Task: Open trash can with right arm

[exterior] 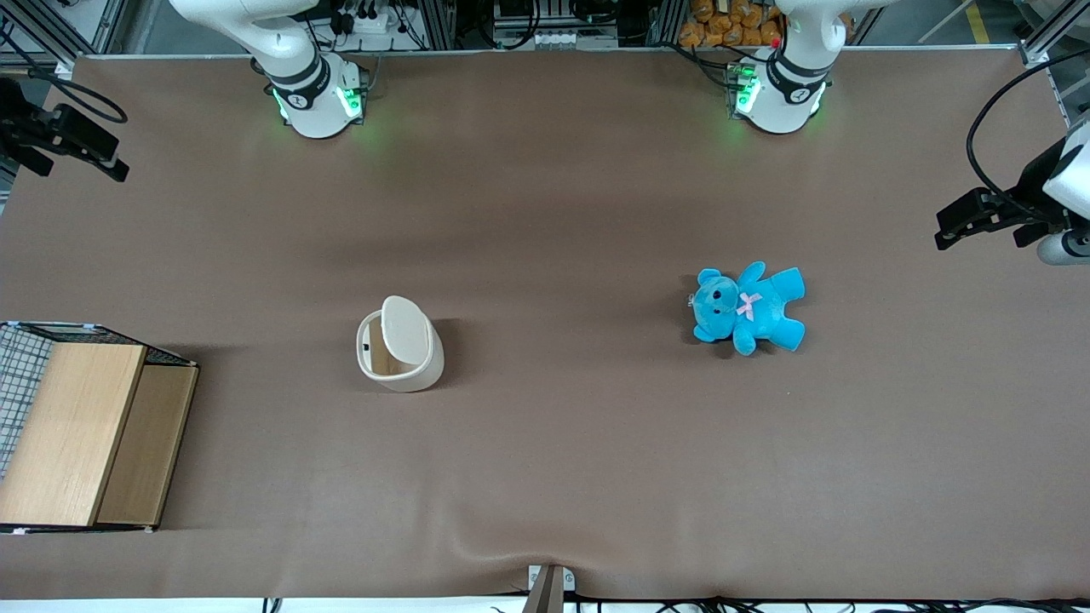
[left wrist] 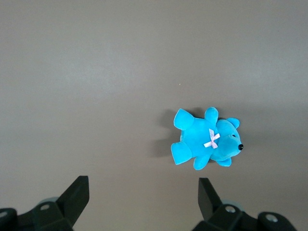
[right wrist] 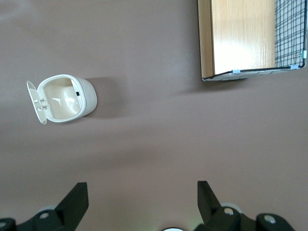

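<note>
The trash can [exterior: 400,345] is a small cream-white bin standing on the brown table. Its flip lid [exterior: 404,328] is raised, and the tan inside [exterior: 381,351] shows. In the right wrist view the trash can [right wrist: 65,98] shows with its lid [right wrist: 36,102] swung back from the open mouth. My right gripper [right wrist: 142,187] is open and empty. It hangs high above the table, well apart from the can. In the front view the gripper [exterior: 72,143] is at the working arm's end of the table, farther from the camera than the can.
A wooden-topped wire-mesh box [exterior: 81,434] stands at the working arm's end of the table, near the front edge; it also shows in the right wrist view [right wrist: 245,38]. A blue teddy [exterior: 748,308] lies toward the parked arm's end and shows in the left wrist view [left wrist: 207,142].
</note>
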Controlling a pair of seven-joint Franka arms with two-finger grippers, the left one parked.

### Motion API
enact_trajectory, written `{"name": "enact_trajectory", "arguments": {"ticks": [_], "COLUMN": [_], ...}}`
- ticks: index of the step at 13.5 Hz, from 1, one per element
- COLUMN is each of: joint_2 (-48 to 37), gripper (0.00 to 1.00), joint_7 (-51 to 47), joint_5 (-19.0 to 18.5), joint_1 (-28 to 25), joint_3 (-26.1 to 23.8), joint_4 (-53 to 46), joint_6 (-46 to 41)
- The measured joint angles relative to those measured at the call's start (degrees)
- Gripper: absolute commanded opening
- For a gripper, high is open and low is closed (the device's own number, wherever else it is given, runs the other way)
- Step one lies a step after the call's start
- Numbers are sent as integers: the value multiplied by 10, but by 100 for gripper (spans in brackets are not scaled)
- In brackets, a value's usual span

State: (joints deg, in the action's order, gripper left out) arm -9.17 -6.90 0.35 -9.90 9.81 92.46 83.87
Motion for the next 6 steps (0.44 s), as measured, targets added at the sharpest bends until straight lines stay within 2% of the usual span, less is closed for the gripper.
{"name": "enact_trajectory", "arguments": {"ticks": [6], "joint_2": [-4], "gripper": [100], "joint_7": [1], "joint_5": [0], "joint_1": [3], "joint_3": [0], "joint_4": [2], "joint_6": [1]}}
